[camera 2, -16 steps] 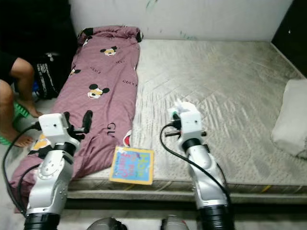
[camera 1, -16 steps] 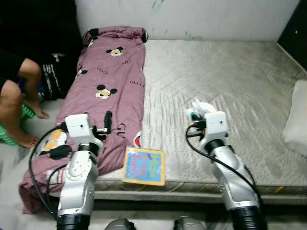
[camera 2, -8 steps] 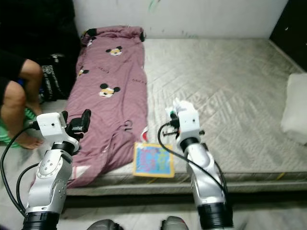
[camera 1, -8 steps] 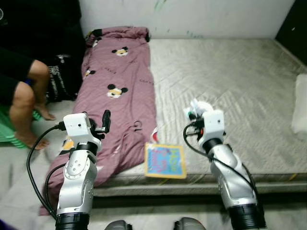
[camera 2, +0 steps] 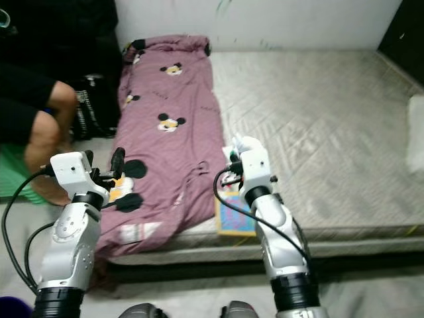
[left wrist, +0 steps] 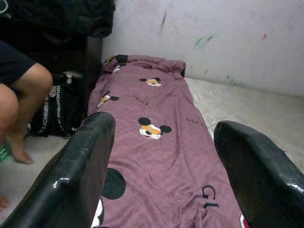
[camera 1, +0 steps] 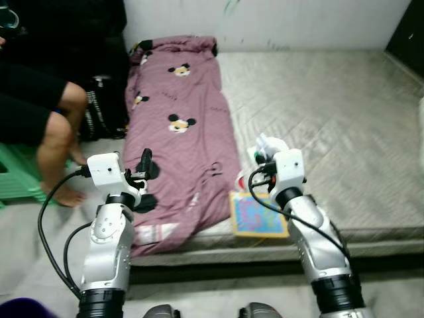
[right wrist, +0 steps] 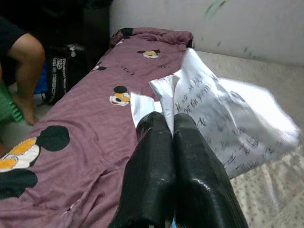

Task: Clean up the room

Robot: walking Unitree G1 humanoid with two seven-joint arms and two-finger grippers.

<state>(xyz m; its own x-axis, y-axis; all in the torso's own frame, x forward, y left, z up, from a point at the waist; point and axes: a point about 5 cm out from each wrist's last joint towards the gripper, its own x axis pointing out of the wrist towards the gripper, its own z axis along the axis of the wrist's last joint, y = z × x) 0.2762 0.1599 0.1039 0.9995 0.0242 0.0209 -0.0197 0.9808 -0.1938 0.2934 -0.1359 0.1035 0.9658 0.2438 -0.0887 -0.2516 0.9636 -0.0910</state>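
A purple blanket (camera 1: 182, 126) printed with cartoon mice lies along the left side of the grey mattress (camera 1: 331, 112) and hangs over its front corner. A colourful book (camera 1: 255, 215) lies at the mattress's front edge beside the blanket. My right gripper (camera 1: 264, 149) is held high above the bed, shut on a crumpled white paper (right wrist: 223, 123) with writing on it; its fingertips (right wrist: 156, 128) pinch the paper's corner. My left gripper (camera 1: 147, 165) is open over the blanket's left edge, with nothing between its fingers (left wrist: 76, 175).
A person sits at the left on a green stool (camera 1: 16, 179), bare leg (camera 1: 56, 132) near the bed. A black bag (camera 1: 106, 112) stands between the person and the blanket. A white pillow (camera 2: 416, 129) lies at the mattress's far right. The wall runs behind the bed.
The whole view has swung to the left, so the bed, blanket and book sit further right in the picture. Both arms hold the same pose; the right gripper still holds the paper.
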